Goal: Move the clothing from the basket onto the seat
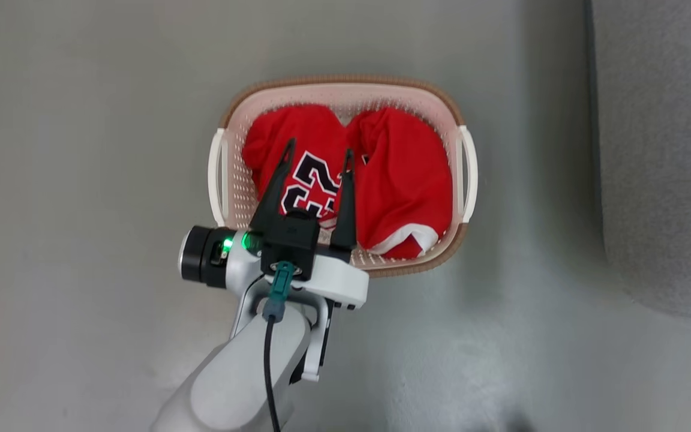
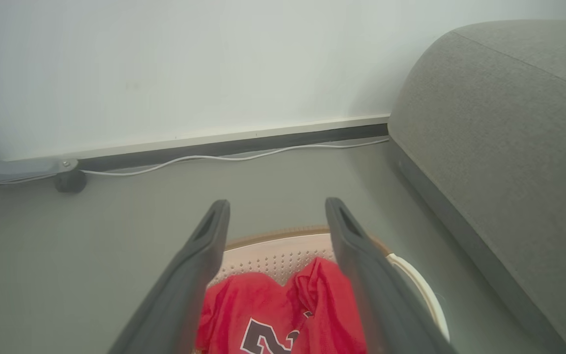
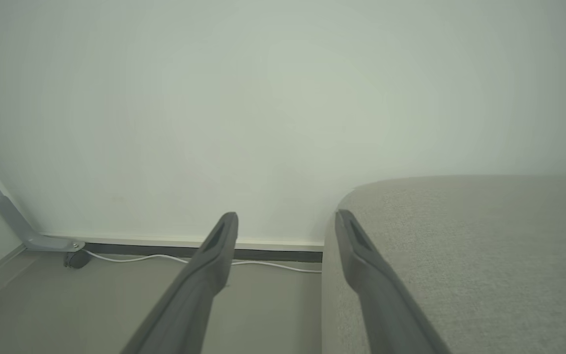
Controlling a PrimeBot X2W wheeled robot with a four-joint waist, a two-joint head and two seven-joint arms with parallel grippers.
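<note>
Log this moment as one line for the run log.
left gripper: jaws open, over jersey in basket | plain red garment: in basket | right gripper: jaws open, empty | seat: no clothing on visible part

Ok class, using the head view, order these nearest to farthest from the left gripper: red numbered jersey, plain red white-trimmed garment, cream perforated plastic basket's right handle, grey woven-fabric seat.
1. Red numbered jersey, beneath the left gripper.
2. Plain red white-trimmed garment, just right of it.
3. Cream basket's white right handle, farther right.
4. Grey woven-fabric seat, far right.
</note>
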